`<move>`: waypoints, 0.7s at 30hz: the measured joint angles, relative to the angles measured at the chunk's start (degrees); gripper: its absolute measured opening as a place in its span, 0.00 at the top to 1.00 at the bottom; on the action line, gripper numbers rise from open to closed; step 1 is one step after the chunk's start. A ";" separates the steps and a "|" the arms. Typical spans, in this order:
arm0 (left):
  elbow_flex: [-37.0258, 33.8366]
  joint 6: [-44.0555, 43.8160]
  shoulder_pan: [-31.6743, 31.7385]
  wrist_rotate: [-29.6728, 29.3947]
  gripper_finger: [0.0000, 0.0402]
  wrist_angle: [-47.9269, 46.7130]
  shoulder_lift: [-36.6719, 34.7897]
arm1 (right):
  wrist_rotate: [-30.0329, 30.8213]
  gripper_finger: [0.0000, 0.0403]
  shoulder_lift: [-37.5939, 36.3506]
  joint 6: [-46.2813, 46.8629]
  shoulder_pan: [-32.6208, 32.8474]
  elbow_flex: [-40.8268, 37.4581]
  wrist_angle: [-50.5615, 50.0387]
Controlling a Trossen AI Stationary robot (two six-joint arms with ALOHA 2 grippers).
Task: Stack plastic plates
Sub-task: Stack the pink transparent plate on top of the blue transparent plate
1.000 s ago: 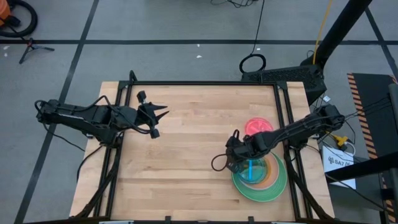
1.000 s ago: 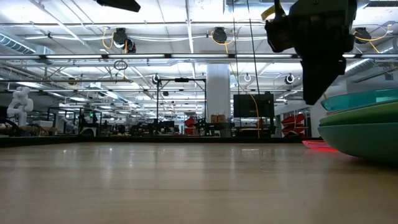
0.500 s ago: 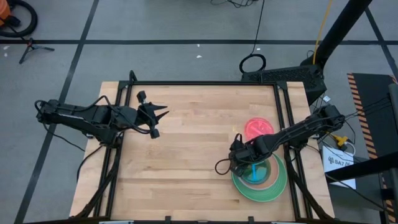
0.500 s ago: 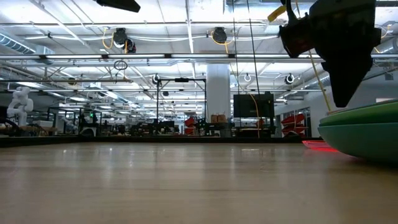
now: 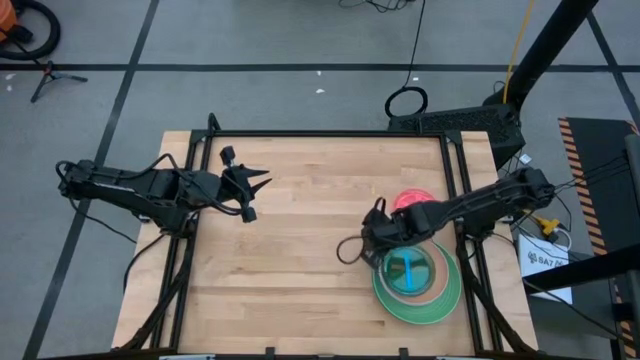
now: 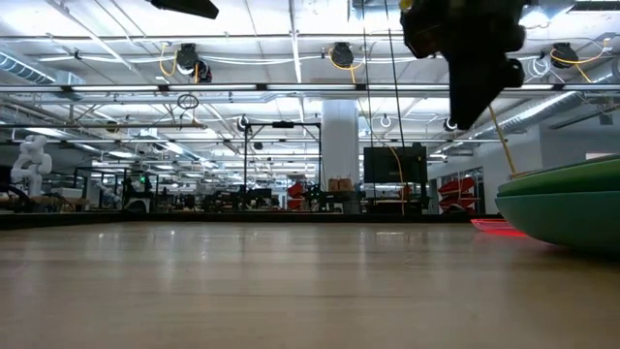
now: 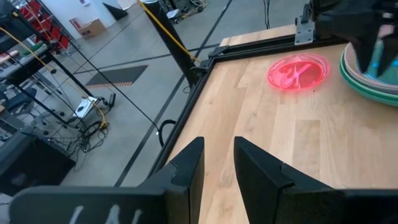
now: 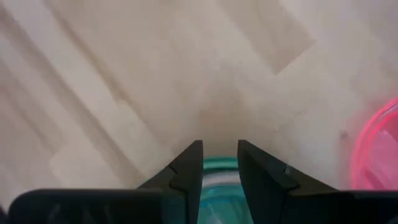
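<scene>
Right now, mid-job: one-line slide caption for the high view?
Right tool hovers beside the stack of round plastic plates; one red translucent plate remains unstacked.

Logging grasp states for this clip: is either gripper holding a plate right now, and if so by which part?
Nothing is held. The right gripper hangs empty above the stack of plates, its jaws parted with only wood and a plate rim between them. The left gripper waits empty too.

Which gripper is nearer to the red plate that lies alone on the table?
The right. The right gripper hovers just beside the red plate, above the edge of the plate stack. The left gripper waits far across the table.
</scene>
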 joint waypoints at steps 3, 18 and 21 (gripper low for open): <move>0.00 0.36 0.01 0.00 0.76 -0.76 0.00 | 0.07 0.77 0.00 -0.92 -2.99 1.08 -2.49; 0.00 -0.13 0.00 0.00 0.76 -5.67 0.02 | -0.04 0.80 0.04 -10.03 -19.71 -8.32 -13.71; 0.00 -0.31 0.02 0.00 0.76 -6.01 0.02 | 0.05 0.86 0.04 -10.63 -22.05 -12.16 -13.22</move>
